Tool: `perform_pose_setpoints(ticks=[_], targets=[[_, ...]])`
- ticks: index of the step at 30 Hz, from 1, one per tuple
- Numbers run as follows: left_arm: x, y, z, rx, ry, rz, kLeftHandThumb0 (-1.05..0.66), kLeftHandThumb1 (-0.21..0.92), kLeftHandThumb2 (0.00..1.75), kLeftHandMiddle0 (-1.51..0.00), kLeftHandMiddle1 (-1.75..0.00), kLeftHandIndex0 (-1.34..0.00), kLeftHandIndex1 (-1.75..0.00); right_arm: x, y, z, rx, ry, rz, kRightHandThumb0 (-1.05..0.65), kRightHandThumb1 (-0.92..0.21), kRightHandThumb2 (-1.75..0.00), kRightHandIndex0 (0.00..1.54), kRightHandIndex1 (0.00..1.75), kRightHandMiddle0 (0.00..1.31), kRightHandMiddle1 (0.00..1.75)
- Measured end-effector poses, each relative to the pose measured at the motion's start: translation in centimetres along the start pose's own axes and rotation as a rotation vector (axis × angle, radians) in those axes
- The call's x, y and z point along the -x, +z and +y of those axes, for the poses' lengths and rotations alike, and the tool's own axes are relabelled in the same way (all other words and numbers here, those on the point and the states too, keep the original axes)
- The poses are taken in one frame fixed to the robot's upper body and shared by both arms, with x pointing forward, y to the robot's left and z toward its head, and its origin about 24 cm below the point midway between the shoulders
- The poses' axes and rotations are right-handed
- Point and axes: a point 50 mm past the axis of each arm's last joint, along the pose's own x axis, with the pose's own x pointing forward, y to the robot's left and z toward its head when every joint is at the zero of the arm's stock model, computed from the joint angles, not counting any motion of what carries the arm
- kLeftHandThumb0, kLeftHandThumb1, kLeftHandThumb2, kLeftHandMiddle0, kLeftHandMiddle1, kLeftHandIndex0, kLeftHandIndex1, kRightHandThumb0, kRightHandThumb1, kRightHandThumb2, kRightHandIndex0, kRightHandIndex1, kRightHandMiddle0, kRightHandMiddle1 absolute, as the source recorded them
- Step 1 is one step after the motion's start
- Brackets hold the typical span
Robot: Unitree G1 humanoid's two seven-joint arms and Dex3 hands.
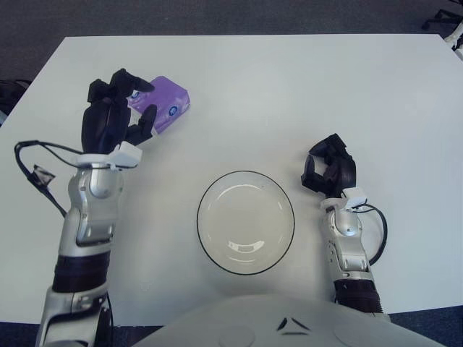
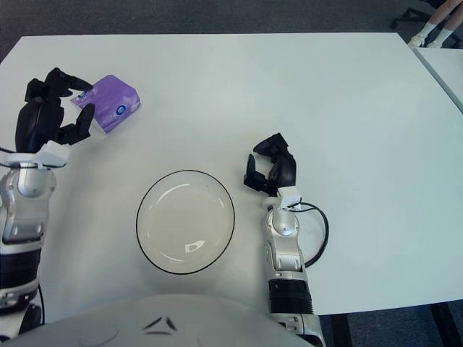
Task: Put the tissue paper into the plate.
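Observation:
The tissue paper is a small purple pack (image 1: 168, 105) lying on the white table at the far left. My left hand (image 1: 143, 103) is at the pack's left end, its fingers (image 1: 134, 82) spread above it and its thumb (image 1: 147, 120) below it, not closed on it. The plate (image 1: 246, 221) is a clear round dish with a dark rim, empty, at the near centre of the table. My right hand (image 1: 329, 168) shows to the right of the plate, its fingers curled and holding nothing.
The white table (image 1: 304, 87) stretches to the back and right. A black cable (image 1: 376, 231) loops beside my right forearm. Another cable (image 1: 40, 177) hangs off my left wrist near the table's left edge.

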Motion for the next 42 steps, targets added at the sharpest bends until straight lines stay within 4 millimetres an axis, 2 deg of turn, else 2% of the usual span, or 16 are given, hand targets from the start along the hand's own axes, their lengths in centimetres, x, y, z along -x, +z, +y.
perform_pose_setpoints(ticks=[4, 7, 8, 11, 14, 20, 27, 36, 42], targets=[[-1.8, -0.5, 0.2, -0.05, -0.029, 0.003, -0.97, 0.92, 0.74, 0.0, -0.54, 0.0, -0.26, 0.0, 0.0, 0.1, -0.003, 0.003, -0.001, -0.44, -0.45, -1.15, 0.9, 1.75, 0.51, 1.75], [-2.7, -0.4, 0.3, -0.084, -0.059, -0.013, -1.0, 0.92, 0.74, 0.0, -0.42, 0.0, -0.1, -0.1, 0.1, 0.1, -0.005, 0.003, -0.003, -0.44, -0.45, -1.15, 0.9, 1.75, 0.51, 1.75], [-3.0, -0.3, 0.3, -0.092, -0.07, -0.016, -1.01, 0.92, 0.74, 0.0, -0.4, 0.0, -0.09, -0.1, 0.1, 0.1, -0.005, 0.003, -0.003, -0.44, -0.45, -1.15, 0.9, 1.75, 0.51, 1.75], [-3.5, -0.2, 0.0, -0.12, -0.11, -0.019, -1.04, 0.92, 0.68, 0.0, -0.12, 0.0, -0.02, -0.1, 0.1, 0.1, -0.006, 0.003, -0.004, -0.44, -0.45, -1.16, 0.9, 1.75, 0.51, 1.75], [-4.5, -0.4, -0.8, -0.17, -0.186, -0.006, -1.04, 0.92, 0.62, 0.0, -0.04, 0.0, -0.01, -0.1, 0.1, 0.1, -0.005, 0.001, -0.004, -0.44, -0.45, -1.16, 0.9, 1.75, 0.51, 1.75], [-6.7, -1.2, -1.8, -0.282, -0.329, 0.034, -1.05, 0.92, 0.47, 0.0, 0.0, 0.0, 0.0, -0.1, 0.1, 0.1, -0.007, 0.001, -0.003, -0.44, -0.45, -1.16, 0.89, 1.75, 0.51, 1.75], [-8.8, -0.9, -2.4, -0.39, -0.458, 0.072, -1.05, 0.91, 0.41, 0.0, 0.0, 0.0, 0.0, -0.3, 0.2, 0.2, -0.008, 0.002, -0.009, -0.44, -0.45, -1.15, 0.88, 1.75, 0.51, 1.75], [-11.0, -1.5, -3.3, -0.563, -0.608, 0.257, -1.05, 0.92, 0.65, 0.0, 0.0, 0.0, 0.0, -0.3, 0.2, 0.3, -0.008, 0.003, -0.011, -0.44, -0.46, -1.15, 0.88, 1.75, 0.5, 1.75], [-11.6, -1.7, -3.7, -0.585, -0.69, 0.324, -1.05, 0.92, 0.81, 0.0, 0.0, -0.02, -0.02, -0.5, 0.4, 0.4, -0.006, 0.008, -0.011, -0.44, -0.45, -1.16, 0.9, 1.75, 0.51, 1.75]])
